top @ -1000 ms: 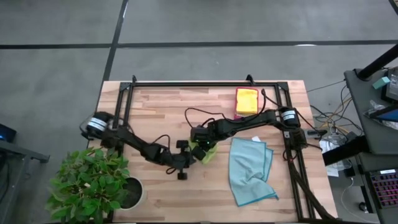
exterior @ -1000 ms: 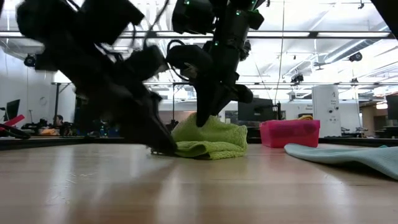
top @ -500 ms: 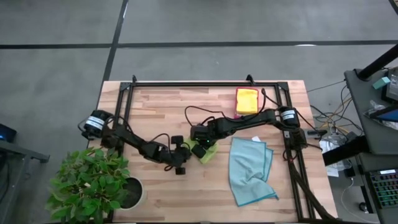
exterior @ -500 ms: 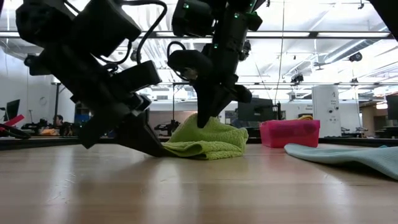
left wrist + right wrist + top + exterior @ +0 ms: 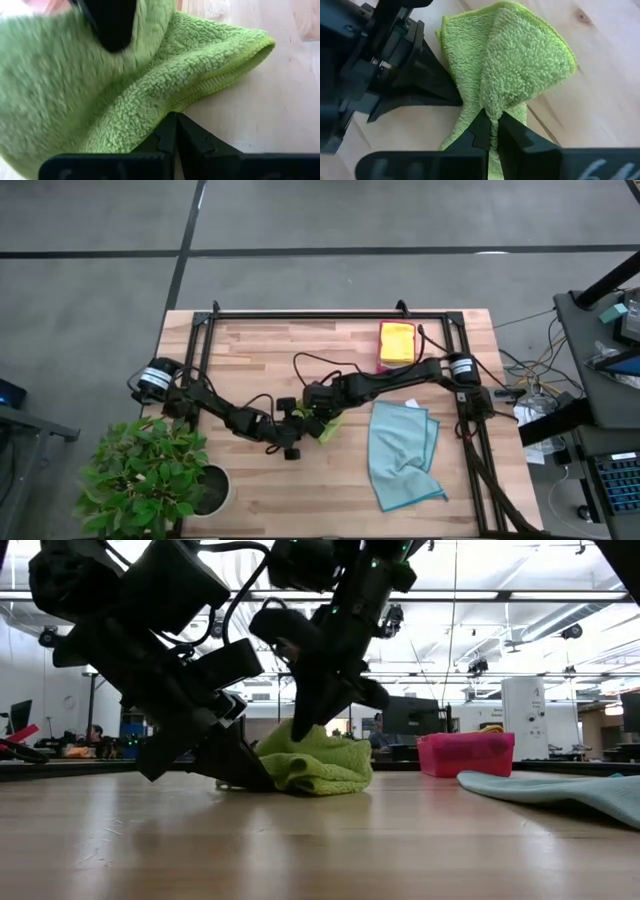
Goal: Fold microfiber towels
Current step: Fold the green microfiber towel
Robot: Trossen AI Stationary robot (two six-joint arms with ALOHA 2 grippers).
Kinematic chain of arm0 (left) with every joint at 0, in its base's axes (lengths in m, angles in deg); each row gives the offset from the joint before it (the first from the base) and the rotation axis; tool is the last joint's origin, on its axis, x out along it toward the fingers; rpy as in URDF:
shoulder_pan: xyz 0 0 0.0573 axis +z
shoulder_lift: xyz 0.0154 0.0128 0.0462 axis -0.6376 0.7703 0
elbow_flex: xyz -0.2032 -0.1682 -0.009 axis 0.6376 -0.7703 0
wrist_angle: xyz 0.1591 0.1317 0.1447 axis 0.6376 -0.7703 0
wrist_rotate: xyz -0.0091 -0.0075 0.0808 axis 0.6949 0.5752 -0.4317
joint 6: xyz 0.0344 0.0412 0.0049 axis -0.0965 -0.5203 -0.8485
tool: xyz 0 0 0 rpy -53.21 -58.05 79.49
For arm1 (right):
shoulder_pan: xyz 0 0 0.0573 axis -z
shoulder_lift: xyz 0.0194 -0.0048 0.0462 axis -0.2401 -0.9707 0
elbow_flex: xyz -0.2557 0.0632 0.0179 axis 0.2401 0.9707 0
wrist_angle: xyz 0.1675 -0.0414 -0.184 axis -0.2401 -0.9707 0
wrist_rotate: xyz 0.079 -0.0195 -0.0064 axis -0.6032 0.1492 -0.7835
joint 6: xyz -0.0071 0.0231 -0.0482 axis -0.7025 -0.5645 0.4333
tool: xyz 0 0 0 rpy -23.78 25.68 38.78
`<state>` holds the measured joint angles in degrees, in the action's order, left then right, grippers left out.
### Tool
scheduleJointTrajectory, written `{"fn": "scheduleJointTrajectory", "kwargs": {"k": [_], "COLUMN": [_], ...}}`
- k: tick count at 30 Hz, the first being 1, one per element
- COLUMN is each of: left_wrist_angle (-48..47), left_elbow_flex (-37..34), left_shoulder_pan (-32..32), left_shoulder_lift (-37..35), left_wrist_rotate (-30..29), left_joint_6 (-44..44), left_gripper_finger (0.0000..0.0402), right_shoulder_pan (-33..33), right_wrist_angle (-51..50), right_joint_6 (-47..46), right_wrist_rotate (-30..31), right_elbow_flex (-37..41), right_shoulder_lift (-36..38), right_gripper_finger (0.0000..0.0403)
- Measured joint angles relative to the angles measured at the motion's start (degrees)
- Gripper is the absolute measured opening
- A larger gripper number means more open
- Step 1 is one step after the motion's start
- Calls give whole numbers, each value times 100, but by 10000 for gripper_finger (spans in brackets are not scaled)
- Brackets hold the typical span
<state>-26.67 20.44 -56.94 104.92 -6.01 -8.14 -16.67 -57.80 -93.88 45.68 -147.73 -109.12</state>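
**Both grippers pinch the lime towel from opposite sides, near the middle of the worktop**

The small lime-green microfiber towel [image 5: 329, 423] lies bunched near the centre of the pale wooden worktop [image 5: 260, 360], slightly toward its front edge. The 2 arms meet over it. The left gripper [image 5: 300, 420] comes in low from the worktop's left side, and its dark fingers are pressed together on a low edge of the cloth, right at the wood; the left wrist view shows the fold of the towel [image 5: 150, 85] running away from the closed tips. The right gripper [image 5: 300, 725] reaches down from above, fingers closed on a raised ridge of the same towel [image 5: 520, 65], so the cloth peaks under it in the low view [image 5: 315, 760].

The relation that matters: the left gripper's hold sits at the towel's left, low end and the right gripper's at the top of the bunch, so the cloth is strung between them on a slanted line. The 2 sets of fingers are very close together, and the bulk of the towel lies to the right of the left fingers. Any spreading or folding move probably needs the grippers to draw apart along that line.

A larger light-blue microfiber towel [image 5: 400, 450] lies loosely spread by the right edge, untouched. A folded yellow towel [image 5: 397, 340] rests in the pink-red tray [image 5: 466, 753] near the back-right corner.
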Motion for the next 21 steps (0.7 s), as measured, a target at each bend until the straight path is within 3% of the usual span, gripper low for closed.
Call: {"fn": "scheduleJointTrajectory", "kwargs": {"k": [7, 12, 21], "left_wrist_angle": [2, 2, -546], "left_elbow_flex": [-7, -7, -32], "left_shoulder_pan": [0, 2, -18], "left_shoulder_lift": [2, 2, -435], "left_wrist_rotate": [4, 28, 289], "left_joint_6": [-2, 33, 182], "left_gripper_finger": [0, 0, 0], "right_shoulder_pan": [-62, -60, -82], "right_wrist_angle": [565, 776, 1081], "right_joint_6": [111, 138, 204], "right_wrist_rotate": [-445, -444, -442], "right_elbow_flex": [-37, -39, -35], "right_shoulder_lift": [-230, -228, -230], "right_gripper_finger": [13, 20, 112]}}
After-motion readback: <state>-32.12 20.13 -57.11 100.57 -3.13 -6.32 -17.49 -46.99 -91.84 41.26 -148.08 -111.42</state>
